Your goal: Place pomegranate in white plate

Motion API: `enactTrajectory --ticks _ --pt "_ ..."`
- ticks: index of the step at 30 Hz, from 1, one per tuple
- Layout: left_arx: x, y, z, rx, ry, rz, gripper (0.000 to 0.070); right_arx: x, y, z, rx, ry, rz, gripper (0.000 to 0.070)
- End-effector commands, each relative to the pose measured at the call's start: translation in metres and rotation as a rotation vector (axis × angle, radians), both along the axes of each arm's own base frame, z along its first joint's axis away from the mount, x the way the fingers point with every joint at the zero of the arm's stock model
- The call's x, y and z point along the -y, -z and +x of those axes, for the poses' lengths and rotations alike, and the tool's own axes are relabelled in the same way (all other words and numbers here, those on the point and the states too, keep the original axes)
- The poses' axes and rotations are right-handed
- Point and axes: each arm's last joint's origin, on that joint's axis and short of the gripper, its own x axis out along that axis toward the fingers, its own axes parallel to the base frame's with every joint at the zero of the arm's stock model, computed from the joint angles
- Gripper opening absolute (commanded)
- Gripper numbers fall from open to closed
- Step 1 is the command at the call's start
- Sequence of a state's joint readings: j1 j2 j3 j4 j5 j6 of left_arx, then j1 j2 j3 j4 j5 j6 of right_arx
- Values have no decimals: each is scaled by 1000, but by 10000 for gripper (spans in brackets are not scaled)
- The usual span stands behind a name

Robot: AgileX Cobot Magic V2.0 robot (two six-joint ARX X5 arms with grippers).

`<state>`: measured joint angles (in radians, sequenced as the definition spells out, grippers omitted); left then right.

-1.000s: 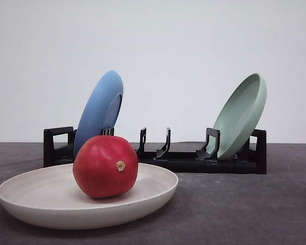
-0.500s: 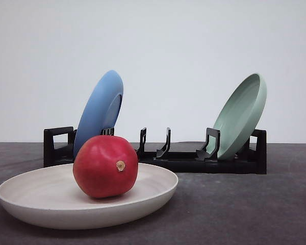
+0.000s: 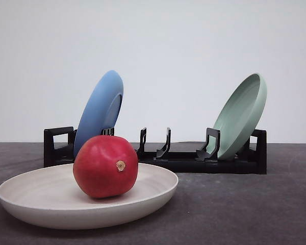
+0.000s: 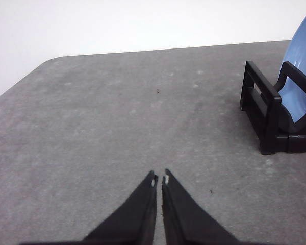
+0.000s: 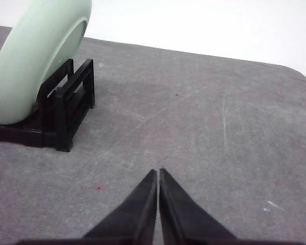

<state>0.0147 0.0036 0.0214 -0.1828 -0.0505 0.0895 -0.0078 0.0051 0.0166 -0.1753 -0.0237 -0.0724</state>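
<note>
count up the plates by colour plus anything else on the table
blue plate: 1, standing in the black rack
pale green plate: 1, also in the rack
white plate: 1, flat on the table
pomegranate: 1, in the white plate
black rack: 1
total: 5

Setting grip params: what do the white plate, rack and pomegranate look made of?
White plate: matte, faint ring streaks; probably plastic or bamboo-fibre composite, maybe ceramic.
Rack: black, semi-gloss, moulded slots; likely plastic.
Pomegranate: glossy smooth red skin, tan nub; real or plastic replica, cannot tell.
</note>
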Motion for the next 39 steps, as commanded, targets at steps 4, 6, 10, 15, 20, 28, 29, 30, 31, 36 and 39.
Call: enactTrajectory --ticks 4,6,10,15,20,28,29,30,31,36,39 --pt "0 3 0 -12 -4 1 0 0 1 0 8 5 30 0" --pt "0 3 0 -12 -4 1 0 0 0 1 17 4 30 0" --pt "0 3 0 -12 -4 1 0 0 0 1 17 4 30 0" --pt "0 3 0 -12 -4 1 0 0 0 1 17 6 30 0" --pt "0 3 0 -12 -4 1 0 0 0 1 17 6 30 0" --pt "0 3 0 -12 -4 1 0 0 0 1 16 6 30 0" --pt "0 3 0 -12 -4 1 0 0 0 1 16 6 30 0" --pt "0 3 0 -12 -4 1 0 0 0 1 16 6 30 0" --pt "0 3 0 -12 -4 1 0 0 0 1 16 6 30 0" --pt "0 3 0 -12 -4 1 0 0 0 1 16 6 30 0" --pt "0 3 0 -12 -4 1 0 0 0 1 16 6 30 0"
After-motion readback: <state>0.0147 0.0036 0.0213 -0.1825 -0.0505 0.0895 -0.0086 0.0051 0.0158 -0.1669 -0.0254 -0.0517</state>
